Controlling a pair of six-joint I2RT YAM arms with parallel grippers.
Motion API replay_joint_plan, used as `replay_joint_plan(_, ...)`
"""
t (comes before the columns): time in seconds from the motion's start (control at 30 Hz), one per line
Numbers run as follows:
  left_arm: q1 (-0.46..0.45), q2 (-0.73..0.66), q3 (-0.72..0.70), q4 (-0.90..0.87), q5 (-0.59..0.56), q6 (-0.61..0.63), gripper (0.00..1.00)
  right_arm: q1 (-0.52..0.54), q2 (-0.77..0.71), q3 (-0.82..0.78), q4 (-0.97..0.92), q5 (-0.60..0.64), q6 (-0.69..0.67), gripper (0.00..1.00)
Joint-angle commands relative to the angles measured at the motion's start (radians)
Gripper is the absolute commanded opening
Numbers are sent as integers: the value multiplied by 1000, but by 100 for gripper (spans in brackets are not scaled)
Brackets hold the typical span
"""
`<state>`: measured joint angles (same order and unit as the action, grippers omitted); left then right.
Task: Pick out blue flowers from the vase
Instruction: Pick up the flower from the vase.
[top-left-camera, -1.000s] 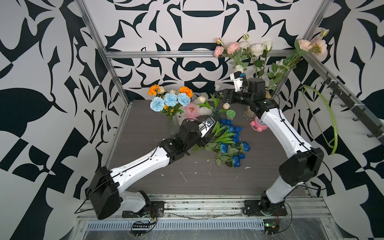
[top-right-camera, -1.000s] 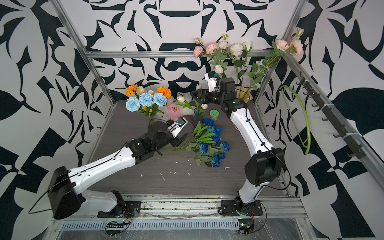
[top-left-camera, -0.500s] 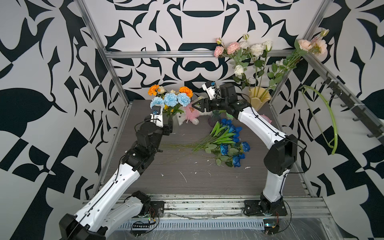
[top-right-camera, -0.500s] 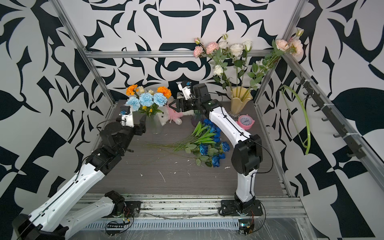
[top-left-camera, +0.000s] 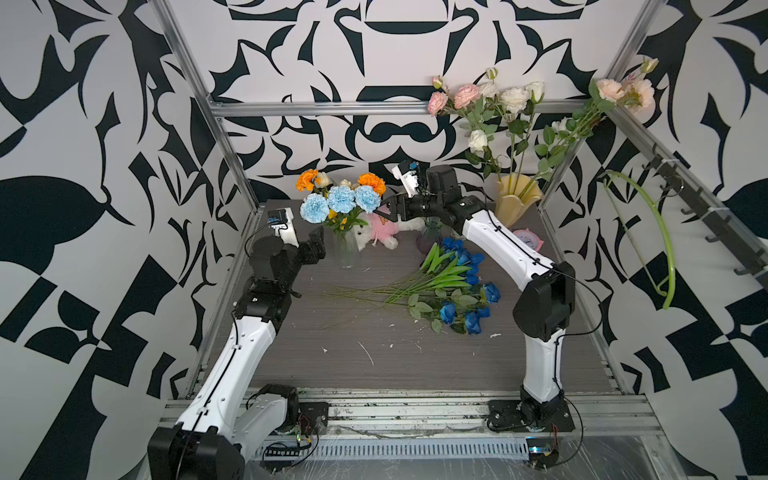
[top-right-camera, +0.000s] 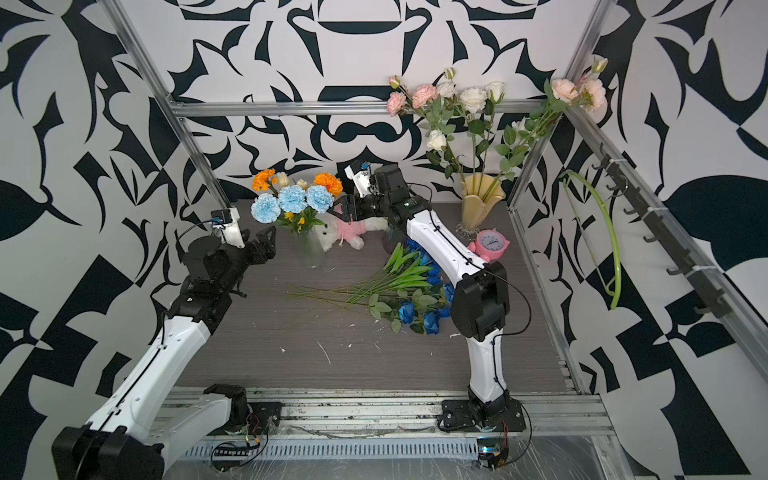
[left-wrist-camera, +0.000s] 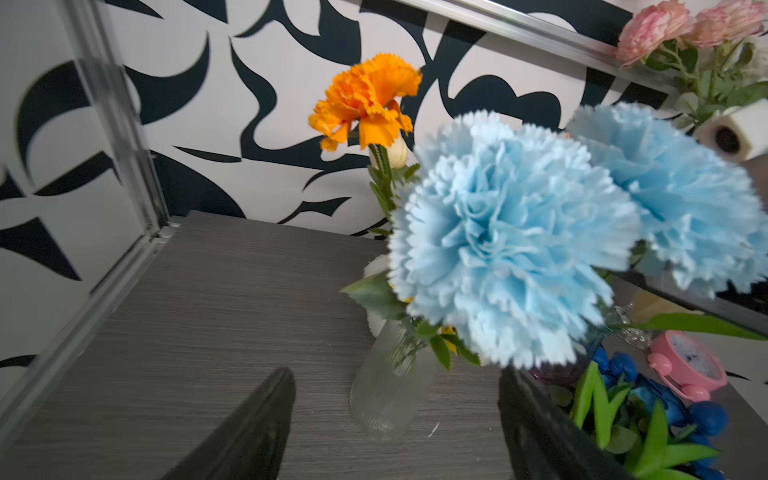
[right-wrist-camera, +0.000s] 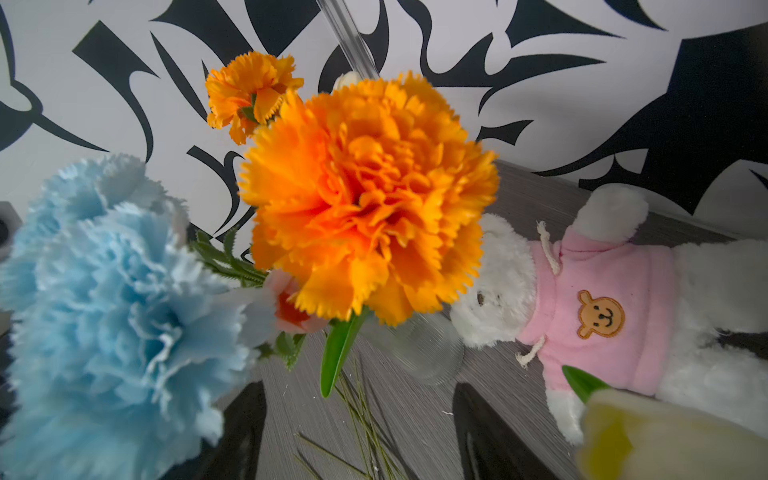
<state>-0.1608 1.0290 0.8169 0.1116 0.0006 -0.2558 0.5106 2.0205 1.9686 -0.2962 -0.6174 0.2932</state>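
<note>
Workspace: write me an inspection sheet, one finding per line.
Surface: grey wood-grain tabletop, scattered white specks.
Job's things: three pale-blue ruffled carnations standing in clear ribbed glass vase; deep-blue roses and tulips lying heaped on tabletop.
Clutter: white plush bear in pink shirt, pink alarm clock, orange marigolds, yellow fluted vase of pink and white roses.
Grippers: left pincer open, empty, beside glass vase; right pincer open, empty, beside carnations.
Cables: black cables looping off both arms.
Surroundings: black-and-white patterned walls, aluminium frame.

Arms outstretched — left claw (top-left-camera: 319, 237), right claw (top-left-camera: 384, 209) spread wide.
</note>
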Motion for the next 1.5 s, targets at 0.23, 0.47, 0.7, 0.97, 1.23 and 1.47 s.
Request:
replay_joint_plan(0.23, 3, 111, 2, 221, 125, 18, 78, 5, 22, 69, 29, -18, 23, 70)
replay_joint_plan(0.47, 3, 161, 28, 313, 75, 60, 73, 6, 32, 61, 48, -27, 39, 69)
replay_joint_plan(0.7, 3, 238, 85, 325, 72, 86, 55, 6, 38, 46, 74, -38, 55, 69)
replay_joint_plan(0.97, 3, 222, 133, 294, 87, 116, 7, 6, 37, 47, 75, -45, 52, 69)
replay_joint_plan(1.23, 3, 122, 224, 139, 87, 219, 0, 6, 43, 53, 80, -51, 58, 68)
replay_joint_plan(1.47, 3, 33, 338, -17, 83, 297, 0, 4, 32, 59, 88, -56, 55, 68)
